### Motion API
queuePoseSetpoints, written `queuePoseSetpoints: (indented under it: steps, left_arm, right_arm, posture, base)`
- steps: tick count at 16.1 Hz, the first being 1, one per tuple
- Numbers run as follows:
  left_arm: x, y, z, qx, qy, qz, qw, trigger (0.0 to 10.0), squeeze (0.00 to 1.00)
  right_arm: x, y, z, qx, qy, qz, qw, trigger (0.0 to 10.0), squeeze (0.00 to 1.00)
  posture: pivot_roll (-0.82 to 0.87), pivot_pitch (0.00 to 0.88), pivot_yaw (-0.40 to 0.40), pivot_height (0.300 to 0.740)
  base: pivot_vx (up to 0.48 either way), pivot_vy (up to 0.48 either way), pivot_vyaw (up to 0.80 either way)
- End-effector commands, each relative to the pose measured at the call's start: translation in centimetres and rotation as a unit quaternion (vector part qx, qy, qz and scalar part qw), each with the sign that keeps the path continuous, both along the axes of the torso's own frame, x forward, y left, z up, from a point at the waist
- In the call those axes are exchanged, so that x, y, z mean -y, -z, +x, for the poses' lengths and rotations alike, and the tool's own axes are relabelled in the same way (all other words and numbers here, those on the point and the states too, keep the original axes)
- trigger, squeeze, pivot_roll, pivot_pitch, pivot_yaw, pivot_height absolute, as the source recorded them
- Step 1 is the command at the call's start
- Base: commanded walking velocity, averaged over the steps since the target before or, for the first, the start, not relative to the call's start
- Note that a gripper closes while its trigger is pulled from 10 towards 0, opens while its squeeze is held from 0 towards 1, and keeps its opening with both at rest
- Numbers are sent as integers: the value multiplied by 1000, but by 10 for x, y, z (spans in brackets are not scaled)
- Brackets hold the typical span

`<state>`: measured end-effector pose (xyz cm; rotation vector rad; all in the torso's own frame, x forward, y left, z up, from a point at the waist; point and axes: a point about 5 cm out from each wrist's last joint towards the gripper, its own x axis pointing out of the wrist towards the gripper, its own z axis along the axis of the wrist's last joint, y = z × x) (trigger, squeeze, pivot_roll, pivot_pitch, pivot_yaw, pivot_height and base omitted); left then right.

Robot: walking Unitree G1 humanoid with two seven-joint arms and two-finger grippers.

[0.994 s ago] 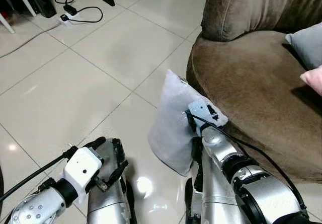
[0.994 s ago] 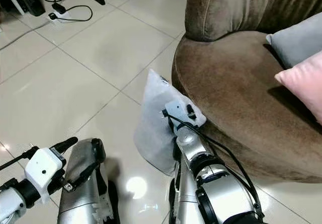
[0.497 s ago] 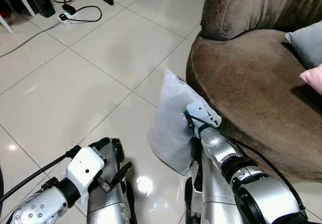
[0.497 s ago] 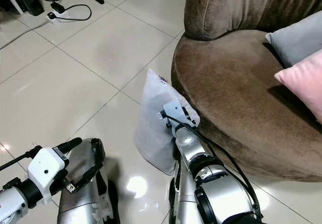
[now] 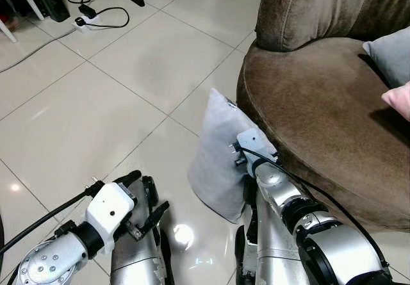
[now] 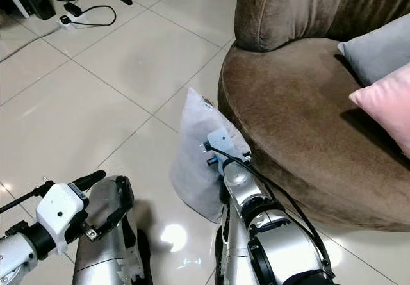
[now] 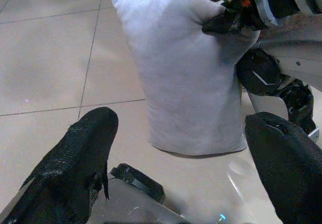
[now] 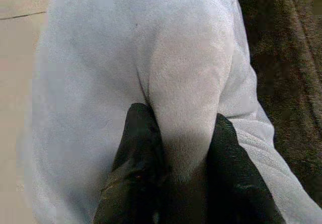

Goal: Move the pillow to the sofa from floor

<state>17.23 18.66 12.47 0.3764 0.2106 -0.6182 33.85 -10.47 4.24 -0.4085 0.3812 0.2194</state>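
2 things worry me here. The right end effector (image 8: 171,148) has its black fingers (image 8: 138,138) pinched on just a fold of the grey pillow (image 5: 221,154), near the upper edge, so the hold is on loose fabric rather than the body of the cushion. My guess is that on the lift the fold could slide out, or the pillow could swing and droop from that 1 corner. The other thing: the pillow stands upright on the floor (image 5: 96,105), leaning right against the front of the brown sofa (image 5: 320,112), so a straight pull up could drag it along the seat edge and snag or tug it loose.

The left end effector (image 7: 176,168) hangs low near the robot's own leg with its fingers spread wide apart, pointed at the pillow but well short of it, gripping nothing. It's not helping to steady anything for now.

Floor is glossy pale tile with glare spots, so probably slick if the pillow drops. Sofa seat looks wide and soft, with a grey cushion (image 6: 378,51) and a pink cushion (image 6: 384,105) already at the far side, leaving bare seat nearer the robot. Off in the far corner there's a power strip (image 5: 83,21) with black cables (image 5: 102,16) on the tiles.
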Motion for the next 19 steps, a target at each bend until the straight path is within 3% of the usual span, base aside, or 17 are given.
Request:
queuePoseSetpoints:
  steps: [1,7,8,9,10,12,14,16,17,18,19]
  left_arm:
    - [1,5,-1,-10,1,-1,1000,10000,0]
    - [-3,12,10,-3,5,6,1000,10000,0]
    - [-5,13,13,4,0,5,1000,10000,0]
    - [-4,13,16,19,-14,-4,1000,10000,0]
    - [-3,12,19,28,-21,-11,999,10000,0]
    - [3,9,29,61,-51,-36,996,10000,0]
    - [4,7,36,76,-70,-54,993,10000,0]
    - [8,2,47,104,-96,-68,988,10000,0]
    - [12,-1,56,120,-114,-79,983,10000,0]
    - [13,-1,58,121,-119,-80,982,10000,0]
    - [14,-3,63,133,-130,-78,979,10000,0]
  right_arm:
    - [0,16,-12,-40,-2,13,999,0,0]
    - [-12,15,-14,-43,-36,70,996,0,0]
    - [-17,11,-13,-32,-35,121,992,0,0]
    - [-20,0,-9,-7,-28,204,979,0,0]
    - [-20,-6,-7,10,-25,240,970,0,0]
    - [-10,-29,-9,74,-10,345,936,0,0]
    - [0,-47,-19,110,-17,372,921,0,0]
    - [14,-78,-35,167,-22,396,903,0,0]
    - [23,-96,-53,181,-26,390,902,10000,0]
    - [23,-98,-57,180,-33,383,906,10000,0]
    - [34,-97,-69,178,15,374,910,10000,0]
  posture:
    - [93,193,-20,461]
    - [66,97,-1,461]
    - [57,8,-8,461]
    - [54,0,-15,461]
    - [48,0,-24,461]
    - [20,0,-16,461]
    - [-9,0,-2,461]
    - [-43,0,14,461]
    - [-67,0,28,461]
    - [-69,0,29,461]
    - [-79,0,30,466]
  base:
    - [0,0,0]
    - [0,0,0]
    - [0,0,0]
    - [0,0,0]
    - [0,0,0]
    - [0,0,0]
    - [0,0,0]
    - [0,0,0]
    - [0,0,0]
    - [0,0,0]
    - [0,0,0]
